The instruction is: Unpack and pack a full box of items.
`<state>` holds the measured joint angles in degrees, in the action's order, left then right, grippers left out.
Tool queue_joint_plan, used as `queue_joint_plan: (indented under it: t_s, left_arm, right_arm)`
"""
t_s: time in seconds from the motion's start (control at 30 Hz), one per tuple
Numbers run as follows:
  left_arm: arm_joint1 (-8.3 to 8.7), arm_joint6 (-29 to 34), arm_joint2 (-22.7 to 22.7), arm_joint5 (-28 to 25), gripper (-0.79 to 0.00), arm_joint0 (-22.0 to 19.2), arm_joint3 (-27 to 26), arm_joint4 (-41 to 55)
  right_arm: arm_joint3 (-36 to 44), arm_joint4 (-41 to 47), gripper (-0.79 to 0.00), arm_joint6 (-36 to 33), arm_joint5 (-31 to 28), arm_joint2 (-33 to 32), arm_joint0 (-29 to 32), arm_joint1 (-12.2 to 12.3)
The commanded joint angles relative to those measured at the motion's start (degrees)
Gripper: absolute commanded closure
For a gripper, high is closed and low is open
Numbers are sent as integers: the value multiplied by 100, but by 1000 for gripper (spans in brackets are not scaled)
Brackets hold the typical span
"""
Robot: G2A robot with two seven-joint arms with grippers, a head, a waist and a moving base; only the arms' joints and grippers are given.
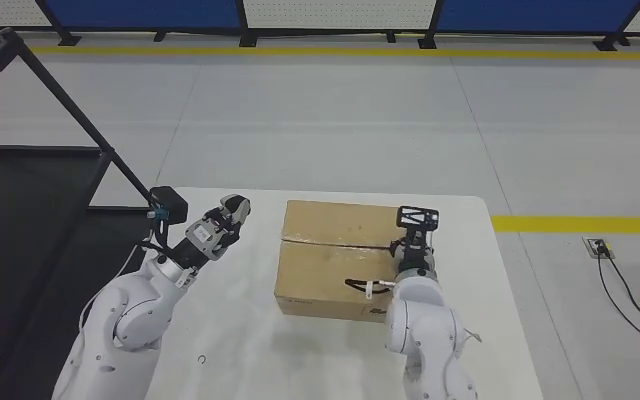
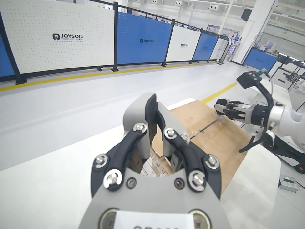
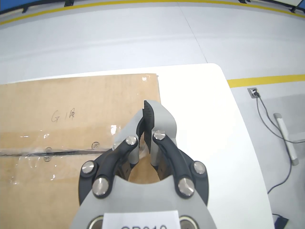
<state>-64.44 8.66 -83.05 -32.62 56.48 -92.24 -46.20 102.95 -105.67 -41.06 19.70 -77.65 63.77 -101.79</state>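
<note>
Right wrist view shows the right gripper (image 3: 145, 110) with its fingers pressed together, holding nothing, over the taped seam of the cardboard box (image 1: 330, 225); whether it touches the tape cannot be told. In the top view it sits at the box's 3 o'clock end. The left gripper (image 1: 238, 207), also closed and empty, hangs just off the box's 10 o'clock corner. The closed box lies mid-table (image 1: 240, 340), its long axis and seam running 9 to 3.
</note>
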Motion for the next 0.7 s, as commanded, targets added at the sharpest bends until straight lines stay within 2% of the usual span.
queue_joint_plan:
  t_s: [0.0, 0.17, 0.27, 0.33, 0.4, 0.67]
  left_arm:
    - [1, -13, 3, 2, 0, 3, 5, 17]
    - [0, -16, 66, -32, 0, -10, 27, 32]
    - [0, -20, 97, -38, 0, -33, 46, 29]
    - [0, -24, 110, -52, 0, -41, 54, 36]
    - [2, -34, 115, -56, 0, -35, 59, 33]
    - [23, -102, 11, 21, 0, 87, -5, -2]
  right_arm:
    - [304, 106, 0, -185, -80, -36, 147, 8]
    - [947, 542, 0, -668, -62, -155, 368, 7]
    - [1116, 1476, 0, -920, 222, -318, 344, -31]
    - [1154, 2504, 0, -1176, 381, -544, 263, -60]
    - [1109, 3180, 0, -1464, 222, -789, 157, -52]
    - [1061, 3375, 0, -1343, 132, -748, 211, -49]
